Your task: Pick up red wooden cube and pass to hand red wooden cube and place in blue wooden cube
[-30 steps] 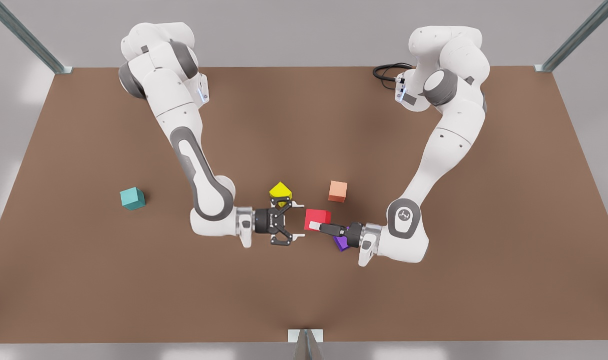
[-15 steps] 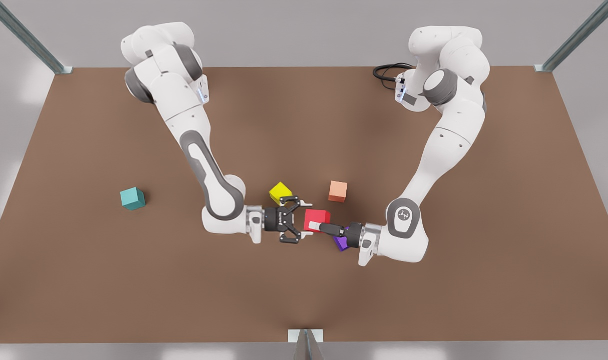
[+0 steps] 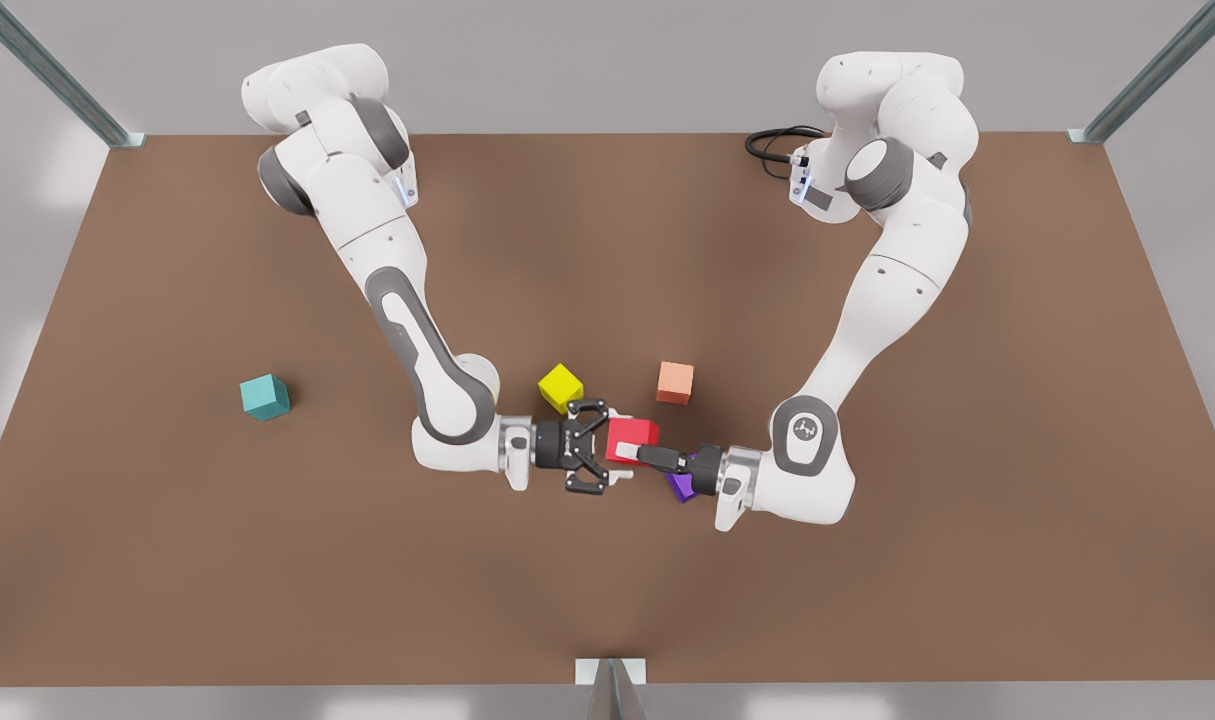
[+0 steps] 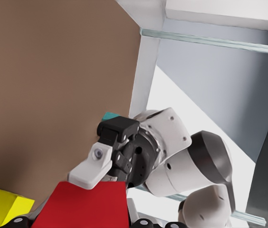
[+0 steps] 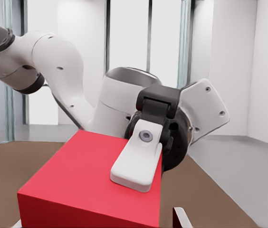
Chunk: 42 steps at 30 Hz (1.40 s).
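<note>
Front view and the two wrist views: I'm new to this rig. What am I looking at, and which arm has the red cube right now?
These are two white robot arms, each ending in a two-finger gripper, over a brown table. The front view looks down on the whole scene, and each wrist view comes from a camera riding on one arm.

The left gripper, on the arm at the front view's right, is shut on the small bright red wooden cube and holds it above the table. The right gripper, on the other arm, is open with its fingers either side of that cube, apparently ready to take it.

On the table lie a teal wooden cube far to the front view's left, a yellow cube, a pale salmon cube, and a purple cube partly hidden under the left gripper.
</note>
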### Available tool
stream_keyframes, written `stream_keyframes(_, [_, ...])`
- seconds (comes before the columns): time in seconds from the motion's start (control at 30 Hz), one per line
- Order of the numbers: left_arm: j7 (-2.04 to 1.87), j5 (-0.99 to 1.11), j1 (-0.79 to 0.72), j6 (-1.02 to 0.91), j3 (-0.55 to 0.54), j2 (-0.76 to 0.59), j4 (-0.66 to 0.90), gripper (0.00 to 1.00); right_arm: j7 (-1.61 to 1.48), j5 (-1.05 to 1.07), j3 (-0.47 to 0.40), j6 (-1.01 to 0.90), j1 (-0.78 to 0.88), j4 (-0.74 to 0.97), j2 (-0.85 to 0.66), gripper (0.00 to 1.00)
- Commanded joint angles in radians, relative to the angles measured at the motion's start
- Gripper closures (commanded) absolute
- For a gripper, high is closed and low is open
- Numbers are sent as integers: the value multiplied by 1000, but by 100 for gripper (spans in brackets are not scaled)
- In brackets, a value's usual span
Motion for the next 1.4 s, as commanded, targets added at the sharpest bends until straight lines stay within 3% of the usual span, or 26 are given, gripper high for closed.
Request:
stream_keyframes(0.0, [37, -11, -4, 1, -1, -2, 1, 42, -33, 0, 1, 12, -1, 7, 0, 0])
stream_keyframes(0.3, [40, -12, -8, 13, -1, -2, -1, 42, -34, 8, 45, 64, -1, 43, 29, 2])
stream_keyframes(0.33, [39, -12, -8, 13, -1, -2, -1, 42, -33, 8, 45, 64, -1, 43, 28, 8])
stream_keyframes(0.37, [39, -12, -8, 13, -1, -2, -1, 42, -33, 6, 45, 64, -1, 44, 28, 28])
stream_keyframes(0.4, [37, -14, -8, 11, -1, -2, -1, 42, -34, 6, 45, 64, -1, 44, 28, 33])
stream_keyframes(0.47, [37, -14, -8, 11, -1, -2, -1, 42, -33, 6, 45, 64, -2, 44, 26, 33])
stream_keyframes(0.5, [37, -14, -8, 11, -1, -2, -1, 27, -31, 6, 45, 64, -2, 44, 25, 33])
stream_keyframes(0.53, [36, -14, -8, 11, -2, -2, -1, 0, -31, 5, 45, 62, -4, 44, 25, 33])
stream_keyframes(0.7, [33, -12, 0, 2, -1, -8, -1, 0, -30, 5, 45, 59, -5, 43, 23, 33])
stream_keyframes(0.9, [31, 29, 176, -200, 3, -22, 7, 0, -30, -11, 37, 47, -19, 40, 16, 33])
stream_keyframes(0.97, [24, 153, 269, -317, 6, -58, 10, 0, 200, -316, 19, -27, -139, -42, -40, 33])
stream_keyframes(1.0, [-12, 400, 329, -426, 1, -120, 11, 0, 490, -562, -7, -94, -208, -115, -110, 33])
stream_keyframes(1.07, [-76, 929, 355, -564, -1, -292, 11, 0, 941, -1084, -194, -290, -217, -121, -190, 33])
stream_keyframes(1.13, [-222, 1189, 358, -644, -7, -402, 10, 0, 1119, -1308, -231, -326, -220, -129, -196, 33])
stream_keyframes(1.17, [-223, 1209, 371, -668, -16, -408, 11, 0, 1254, -1351, -262, -332, -220, -151, -222, 32])
stream_keyframes(1.2, [-208, 1196, 356, -590, 60, -498, -59, 0, 1424, -1458, -282, -330, -211, -180, -268, 33])
stream_keyframes(1.23, [-142, 987, 106, -304, 472, -814, -454, 0, 1607, -1580, -280, -306, -206, -262, -335, 33])
stream_keyframes(1.27, [-130, 968, 36, -231, 544, -882, -553, 0, 1683, -1604, -292, -228, -206, -392, -407, 33])
stream_keyframes(1.3, [-128, 966, 46, -260, 543, -870, -530, 0, 1756, -1663, -297, -156, -205, -532, -486, 33])
stream_keyframes(1.37, [-128, 969, 42, -283, 541, -846, -504, 0, 1825, -1765, -300, -146, -211, -629, -543, 33])
